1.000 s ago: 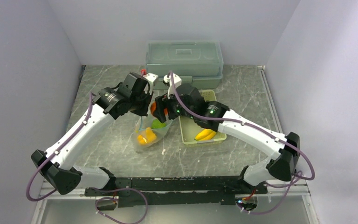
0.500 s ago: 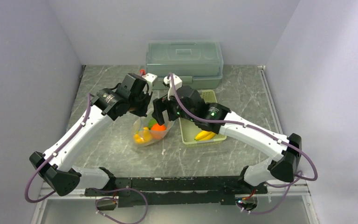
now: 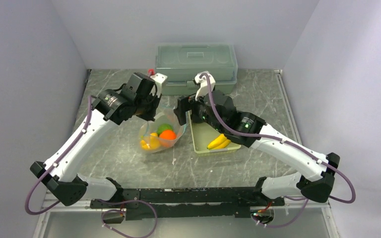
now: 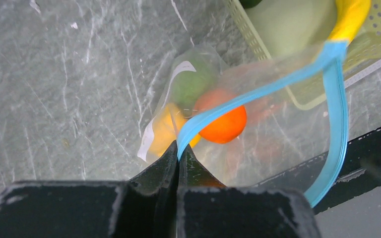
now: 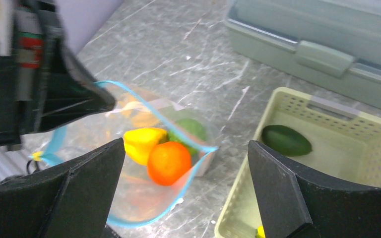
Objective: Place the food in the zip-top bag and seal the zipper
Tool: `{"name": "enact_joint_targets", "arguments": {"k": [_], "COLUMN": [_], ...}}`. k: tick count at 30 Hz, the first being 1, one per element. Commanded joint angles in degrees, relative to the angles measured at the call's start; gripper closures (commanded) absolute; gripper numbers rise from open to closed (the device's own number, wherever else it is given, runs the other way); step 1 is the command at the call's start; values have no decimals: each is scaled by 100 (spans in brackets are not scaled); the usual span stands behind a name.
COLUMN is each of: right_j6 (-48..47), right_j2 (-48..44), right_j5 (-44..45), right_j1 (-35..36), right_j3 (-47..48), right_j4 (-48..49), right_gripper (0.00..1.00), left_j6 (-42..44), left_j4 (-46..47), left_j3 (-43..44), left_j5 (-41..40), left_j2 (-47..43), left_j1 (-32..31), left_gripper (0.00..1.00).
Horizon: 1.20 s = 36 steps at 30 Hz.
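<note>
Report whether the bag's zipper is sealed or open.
Open. The zipper spreads in a wide loop, sides apart; the left gripper pinches one side.

Zip-top bag point(image 5: 134, 198) is clear glossy plastic film, basket point(image 5: 322, 111) matt perforated plastic, lidded box point(image 5: 327, 54) translucent smooth plastic, worktop point(image 5: 178, 49) smooth veined stone-look.

Zip-top bag point(image 4: 287, 129): clear. Zipper point(image 4: 258, 92): teal-blue.
Inside bag: orange ball point(image 5: 168, 162), yellow pepper point(image 5: 141, 144), lt green fruit point(image 5: 191, 128).
Right of bag: basket point(image 5: 337, 116), pale green w/ dotted perforations, holding dk green avocado point(image 5: 286, 140) and yellow bananas point(image 3: 217, 142).
Behind bag: lidded box point(image 3: 196, 59), translucent grey-green.
Under bag: table point(image 3: 203, 166), grey w/ white marble veining.
</note>
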Motion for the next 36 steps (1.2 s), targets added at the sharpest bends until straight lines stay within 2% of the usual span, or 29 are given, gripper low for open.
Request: {"name": "enact_joint_targets", "arguments": {"k": [1, 8, 12, 17, 23, 29, 36], "right_j6": [-36, 333, 695, 869, 816, 546, -29], "right_j2": [-150, -55, 64, -16, 563, 1410, 2383], "right_j5": [1110, 1285, 983, 216, -78, -660, -836], "right_j1": [6, -293, -837, -1606, -1959, -2358, -2633], "right_j3": [-80, -505, -779, -1415, -1351, -970, -439], "right_j4": [-243, -278, -381, 120, 250, 192, 28], "right_gripper": [2, 2, 2, 2, 2, 2, 2], "left_j6": [143, -161, -309, -210, -77, 68, 88], "left_j4": [-39, 1007, 1042, 976, 729, 614, 743], "left_j3": [221, -1640, -2067, -1927, -1327, -909, -1096], "left_j5": [-130, 125, -68, -268, -441, -603, -674], "left_j2": [-159, -87, 162, -25, -239, -501, -613], "left_j1": [-72, -68, -70, -70, -72, -67, -72], "left_gripper": [94, 97, 100, 97, 96, 91, 91]}}
